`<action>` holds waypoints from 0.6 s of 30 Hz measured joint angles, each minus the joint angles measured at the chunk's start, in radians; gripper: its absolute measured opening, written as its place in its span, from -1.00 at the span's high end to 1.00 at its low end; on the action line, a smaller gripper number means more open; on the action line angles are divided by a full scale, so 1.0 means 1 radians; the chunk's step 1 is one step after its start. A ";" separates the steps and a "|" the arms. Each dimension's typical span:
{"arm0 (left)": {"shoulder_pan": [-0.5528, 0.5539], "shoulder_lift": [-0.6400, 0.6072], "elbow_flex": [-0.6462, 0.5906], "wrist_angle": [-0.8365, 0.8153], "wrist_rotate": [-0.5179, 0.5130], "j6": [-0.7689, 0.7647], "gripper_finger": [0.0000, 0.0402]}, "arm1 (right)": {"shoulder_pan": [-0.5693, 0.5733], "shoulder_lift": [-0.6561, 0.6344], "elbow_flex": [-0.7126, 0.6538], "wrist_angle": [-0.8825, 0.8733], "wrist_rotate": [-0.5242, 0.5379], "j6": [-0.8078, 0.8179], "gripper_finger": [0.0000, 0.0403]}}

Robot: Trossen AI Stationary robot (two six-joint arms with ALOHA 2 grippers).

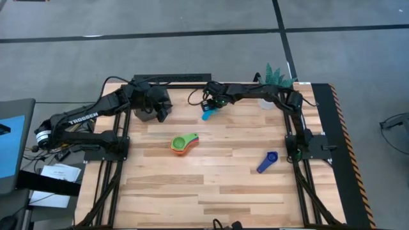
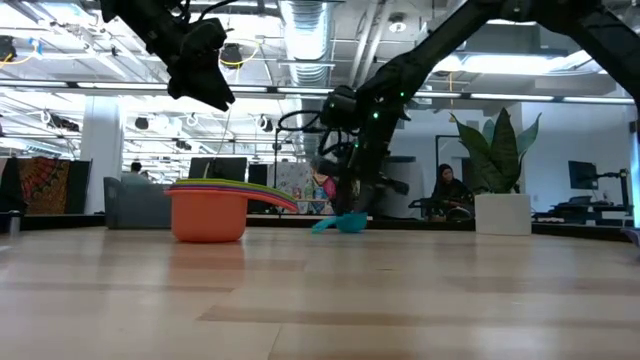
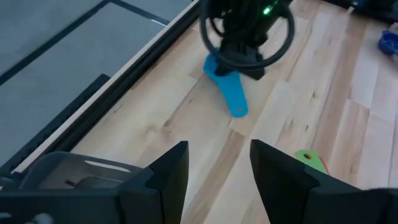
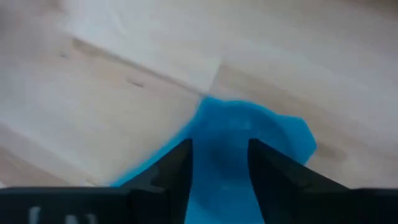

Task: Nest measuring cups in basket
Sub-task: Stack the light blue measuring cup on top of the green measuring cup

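A light blue cup (image 1: 206, 115) lies on the table at the far middle, its handle (image 3: 237, 102) pointing toward the near edge. My right gripper (image 1: 213, 104) is down on its bowl end, fingers closing around it. An orange cup with a green cup nested in it (image 1: 184, 144) stands at the table's centre. A dark blue cup (image 1: 267, 161) lies at the near right. The dark basket (image 1: 149, 102) stands at the far left. My left gripper (image 3: 219, 167) hovers open and empty beside the basket, well above the table. My right gripper has the light blue cup's bowl end (image 4: 221, 146) between its two fingers, and the blue fills the gap between them. The fingers come from above, pointing down. The cup rests on the table (image 2: 345, 223). The gripper hides the exact place of contact.
A white plant pot (image 1: 268, 102) with a green plant (image 1: 278, 76) stands at the far right. Bare wood lies between the nested cups and the near edge. Black frame rails run along the table's left and right sides.
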 joint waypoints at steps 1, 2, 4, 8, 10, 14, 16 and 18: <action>0.000 0.000 0.000 0.000 0.000 0.000 0.20 | -0.001 0.003 -0.002 -0.005 -0.010 0.002 0.16; 0.000 0.000 0.000 0.000 -0.002 0.000 0.20 | 0.000 0.004 -0.004 -0.014 -0.012 0.001 0.20; 0.000 0.000 0.000 0.000 -0.004 -0.001 0.20 | 0.000 0.002 -0.005 -0.011 -0.013 0.001 0.29; 0.000 0.000 0.000 0.001 -0.004 -0.001 0.20 | 0.000 0.001 -0.003 -0.013 -0.024 -0.047 0.47; 0.000 0.000 0.000 0.002 -0.005 -0.002 0.20 | 0.004 0.001 -0.003 -0.014 -0.046 -0.069 0.54; 0.000 0.000 0.000 0.001 -0.005 -0.022 0.20 | 0.023 -0.027 -0.003 -0.017 -0.037 -0.097 0.61; 0.000 0.000 0.000 0.002 -0.005 -0.026 0.20 | 0.028 -0.046 -0.003 -0.022 -0.036 -0.104 0.61; 0.000 0.000 0.000 0.002 -0.005 -0.031 0.20 | 0.033 -0.062 -0.003 -0.021 -0.035 -0.103 0.58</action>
